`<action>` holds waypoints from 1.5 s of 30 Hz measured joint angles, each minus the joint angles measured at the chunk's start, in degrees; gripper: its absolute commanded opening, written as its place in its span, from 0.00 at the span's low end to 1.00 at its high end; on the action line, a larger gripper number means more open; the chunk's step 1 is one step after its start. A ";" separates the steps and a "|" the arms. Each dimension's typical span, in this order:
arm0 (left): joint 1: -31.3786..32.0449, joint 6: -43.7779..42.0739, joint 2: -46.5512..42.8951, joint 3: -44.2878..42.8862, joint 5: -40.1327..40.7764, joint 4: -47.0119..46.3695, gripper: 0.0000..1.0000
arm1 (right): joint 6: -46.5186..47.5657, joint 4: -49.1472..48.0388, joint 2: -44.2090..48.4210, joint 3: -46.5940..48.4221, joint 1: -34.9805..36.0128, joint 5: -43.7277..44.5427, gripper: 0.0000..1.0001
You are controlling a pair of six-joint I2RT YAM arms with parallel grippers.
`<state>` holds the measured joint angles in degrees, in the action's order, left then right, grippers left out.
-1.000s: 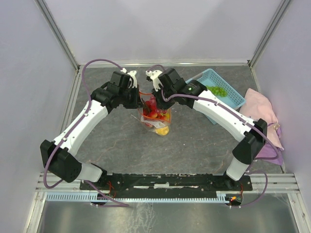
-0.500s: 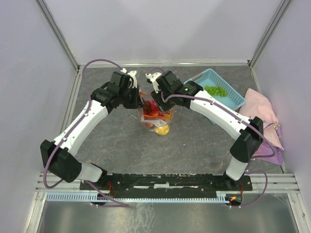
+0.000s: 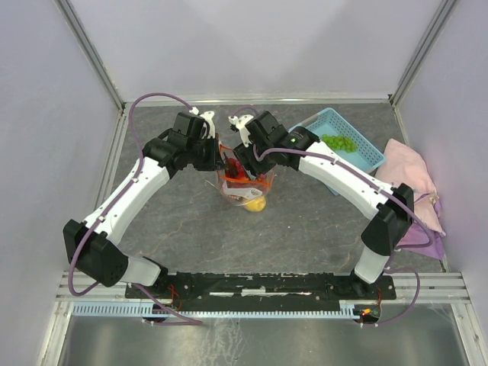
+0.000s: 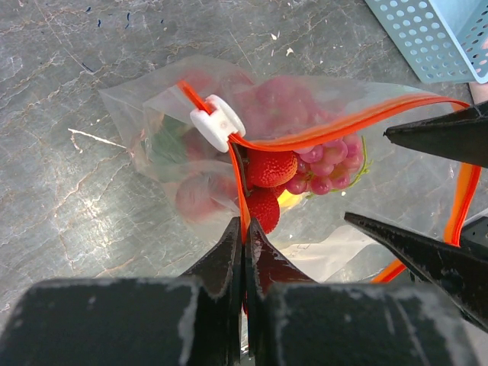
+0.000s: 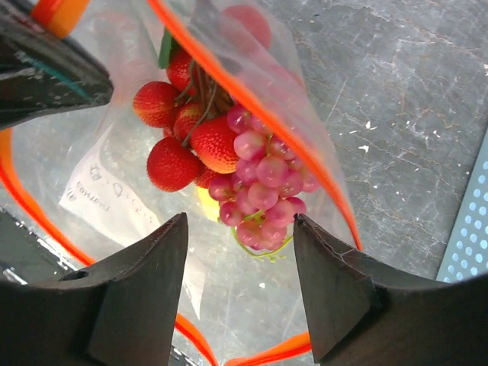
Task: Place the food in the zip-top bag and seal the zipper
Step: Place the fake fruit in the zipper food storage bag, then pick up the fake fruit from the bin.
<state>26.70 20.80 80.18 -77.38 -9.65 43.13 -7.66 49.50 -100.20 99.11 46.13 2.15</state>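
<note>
The clear zip-top bag sits mid-table with its mouth held open. Inside it are red strawberries, purple grapes and a yellow fruit. My left gripper is shut on the orange-red zipper strip at the bag's mouth edge. The white slider sits on the strip just beyond. My right gripper is open, its jaws wide apart over the bag's open mouth, holding nothing. Its black fingertips show in the left wrist view.
A light blue slatted basket with a bunch of green grapes stands at the back right. A pink cloth lies at the right edge. Grey walls and metal frame rails border the table.
My right gripper has opened over the bag's mouth. The bag has shifted a little. The left gripper has held its place on the strip.
</note>
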 measured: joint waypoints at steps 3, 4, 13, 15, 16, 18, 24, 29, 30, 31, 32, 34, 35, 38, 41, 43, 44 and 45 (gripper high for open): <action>0.00 0.00 0.00 0.00 0.00 0.00 0.03 | -0.02 0.63 0.66 0.09 0.00 -2.21 0.68; 0.00 0.00 0.00 0.00 0.00 0.00 0.03 | 0.00 0.83 1.20 0.09 0.00 -2.75 0.69; 0.00 0.00 0.00 0.00 0.00 0.00 0.03 | 1.95 1.11 8.92 0.09 -0.09 -0.57 0.75; 0.00 0.00 0.00 0.00 0.00 0.00 0.03 | 2.71 1.62 9.90 0.09 -0.33 1.03 0.76; 0.00 0.00 0.00 0.00 0.00 0.00 0.03 | 3.08 1.88 10.19 0.09 -0.61 1.84 0.76; 0.00 0.00 0.00 0.00 0.00 0.00 0.03 | 3.72 2.12 10.49 0.04 -1.66 3.54 0.77; 0.00 0.00 0.00 0.00 -0.02 0.00 0.03 | 5.44 1.75 11.39 -2.69 -9.84 8.52 0.76; 0.00 0.00 0.00 0.02 -0.04 -0.02 0.03 | 7.26 -0.02 10.51 -6.82 -19.23 12.92 0.76; 0.00 0.00 0.00 0.04 -0.04 -0.02 0.03 | 7.69 -0.35 10.05 -7.37 -20.50 13.62 0.76; 0.00 0.00 0.00 0.11 -0.04 -0.09 0.03 | 8.11 -0.87 9.35 -7.78 -21.92 13.99 0.76; 0.00 0.00 0.00 0.17 -0.04 -0.11 0.03 | 8.59 -1.79 8.48 -8.15 -23.61 13.99 0.76; 0.00 0.00 0.00 0.28 -0.04 -0.17 0.03 | 9.57 -4.11 6.97 -9.14 -26.14 13.73 0.78; 0.00 -0.02 0.00 0.31 -0.07 -0.22 0.03 | 10.23 -5.49 6.34 -9.81 -27.41 13.40 0.78; -0.09 0.00 0.00 0.33 -0.07 -0.28 0.03 | 12.00 -8.24 3.61 -10.62 -31.23 11.56 0.79; -0.39 0.00 0.00 0.37 -0.13 -0.33 0.03 | 13.77 -11.13 -0.39 -10.51 -35.19 8.48 0.82; -0.72 0.00 0.00 0.42 -0.55 -0.35 0.03 | 15.28 -13.03 -3.82 -10.27 -37.90 5.18 0.83; -0.92 0.00 0.00 0.44 -0.92 -0.37 0.03 | 15.82 -13.44 -5.05 -10.05 -38.77 3.74 0.84; -1.07 0.00 0.00 0.44 -1.11 -0.37 0.03 | 16.74 -13.73 -7.10 -9.35 -40.19 1.49 0.85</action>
<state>25.63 20.80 80.18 -76.95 -10.76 42.76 9.08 35.77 -107.31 89.76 5.93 3.64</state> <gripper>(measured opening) 0.043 0.828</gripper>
